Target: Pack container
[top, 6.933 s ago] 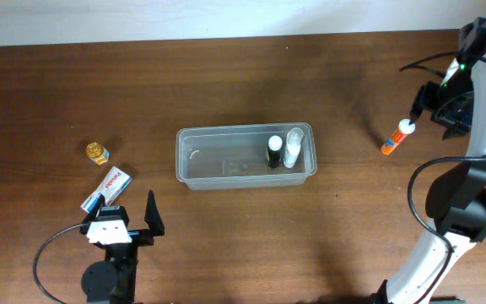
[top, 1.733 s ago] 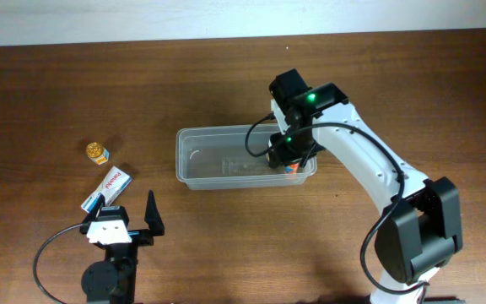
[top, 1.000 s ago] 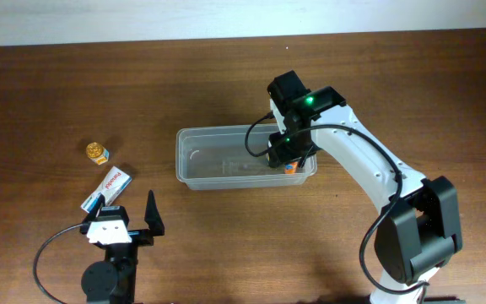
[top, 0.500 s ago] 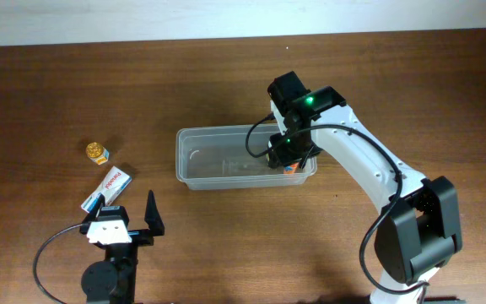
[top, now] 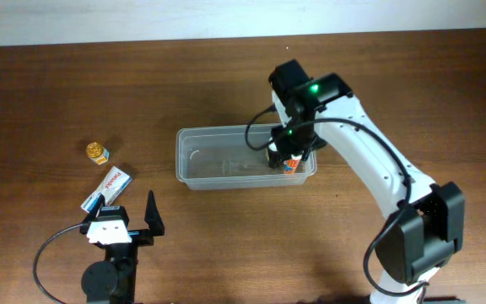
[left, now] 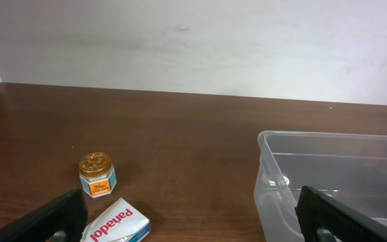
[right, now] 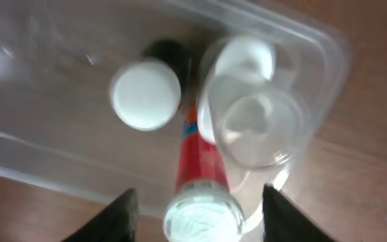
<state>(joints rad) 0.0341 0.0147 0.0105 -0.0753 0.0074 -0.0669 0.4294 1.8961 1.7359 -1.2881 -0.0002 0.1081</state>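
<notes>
The clear plastic container [top: 226, 160] lies mid-table; it also shows in the left wrist view [left: 274, 176] and the right wrist view [right: 39, 154]. In its right end stand a black bottle with a white cap [right: 146, 94], a clear bottle [right: 254, 124] and an orange-red tube with a white cap [right: 199, 161], which also shows in the overhead view [top: 292, 165]. My right gripper [top: 288, 150] hovers just above the tube, its fingers [right: 200, 216] spread wide to either side of the cap without touching it. My left gripper [top: 130, 221] is open and empty near the front left.
A small gold-lidded jar [top: 97, 152] and a white Panadol box [top: 108, 187] lie on the table at the left, just ahead of my left gripper; both show in the left wrist view, the jar [left: 97, 175] behind the box [left: 116, 223]. A white wall runs along the far edge.
My right arm carried the orange tube from the far right into the container's right end. In the last half second the gripper rose slightly and the tube now stands free.
</notes>
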